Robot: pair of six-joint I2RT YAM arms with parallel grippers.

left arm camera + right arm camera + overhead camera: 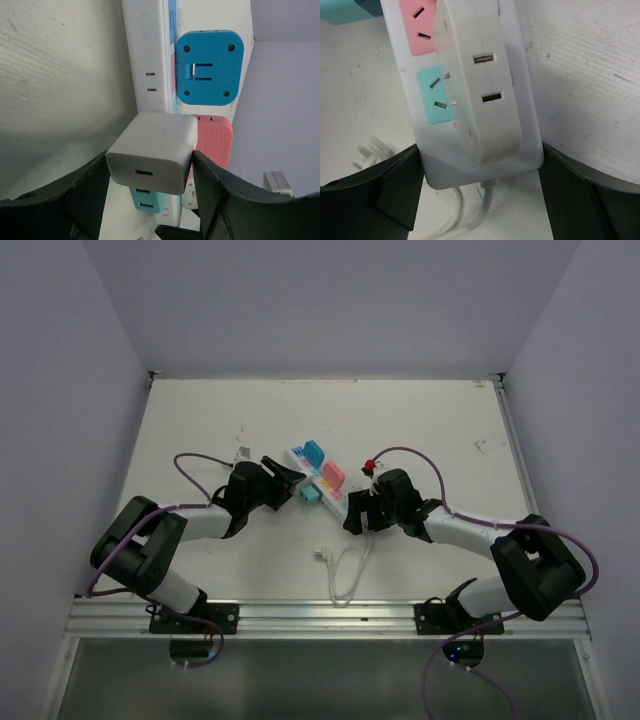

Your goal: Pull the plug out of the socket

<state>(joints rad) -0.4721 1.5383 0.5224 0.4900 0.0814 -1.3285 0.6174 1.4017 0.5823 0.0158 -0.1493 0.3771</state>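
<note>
Partly closed, left tool (150, 162) pinches white plug (151, 145); right tool (480, 152) clasps socket (436, 172)

White table (200, 420) with socket (470, 172) and looped cord (348, 575) on top

No readable text, label, brand or no. in any view. Checked: socket (147, 50), white plug (150, 155), blue adapter (210, 67), pink adapter (214, 142), white multi-adapter (480, 75). Surfaces plain or too blurred to tell. Only slots & screw holes visible, no signs.
</note>
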